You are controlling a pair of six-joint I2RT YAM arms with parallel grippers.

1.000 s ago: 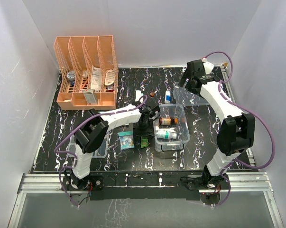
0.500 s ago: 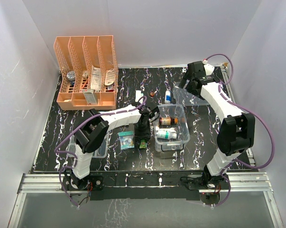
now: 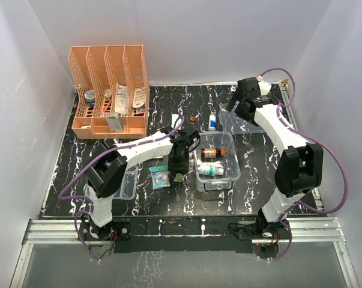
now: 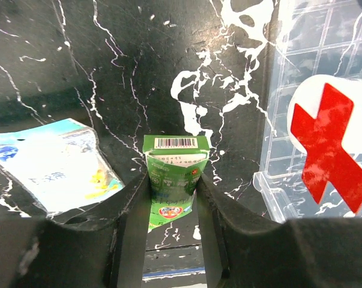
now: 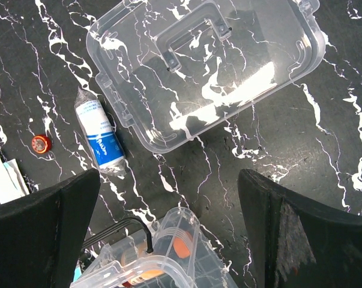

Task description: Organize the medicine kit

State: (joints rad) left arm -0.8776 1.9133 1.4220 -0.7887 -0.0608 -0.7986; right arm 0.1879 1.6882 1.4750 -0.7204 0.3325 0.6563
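left claw (image 4: 171, 180) edged left | clamped on green box (image 4: 171, 157) | right claw (image 5: 168, 180) wide above lid (image 5: 229, 78)

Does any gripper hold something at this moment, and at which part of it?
The left gripper grips a small green cardboard box by its two long sides, barcode end sticking out. The right gripper, jaws wide open, holds nothing.
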